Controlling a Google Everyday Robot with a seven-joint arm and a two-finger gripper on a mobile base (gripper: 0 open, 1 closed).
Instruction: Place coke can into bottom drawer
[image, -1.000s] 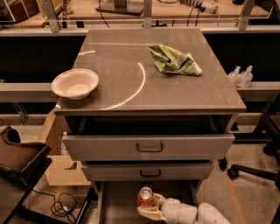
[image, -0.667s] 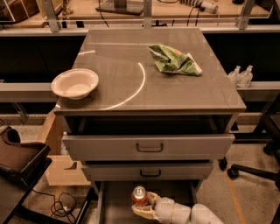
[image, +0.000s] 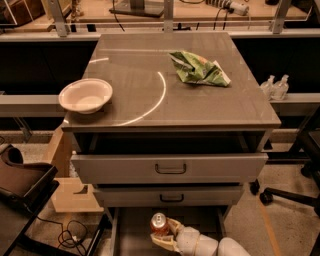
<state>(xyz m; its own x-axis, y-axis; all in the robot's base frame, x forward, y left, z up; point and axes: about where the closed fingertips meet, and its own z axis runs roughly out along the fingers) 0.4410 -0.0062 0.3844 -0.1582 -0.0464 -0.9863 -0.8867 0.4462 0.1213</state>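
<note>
The coke can (image: 159, 225), red-orange with a silver top, stands upright between the fingers of my gripper (image: 164, 233) at the bottom of the camera view. The gripper is shut on the can and holds it over the dark floor of the open bottom drawer (image: 135, 231), near the drawer's middle. My white arm (image: 210, 246) comes in from the lower right. Whether the can touches the drawer floor is hidden.
Two grey drawer fronts (image: 170, 168) with dark handles overhang the bottom drawer. On the cabinet top lie a white bowl (image: 86, 95) at the left and a crumpled green bag (image: 198, 69) at the back right. A dark chair (image: 22, 185) stands left, a chair base (image: 290, 195) right.
The gripper has moved left and slightly further in over the bottom drawer with the can held in it. Nothing on the cabinet top has moved.
</note>
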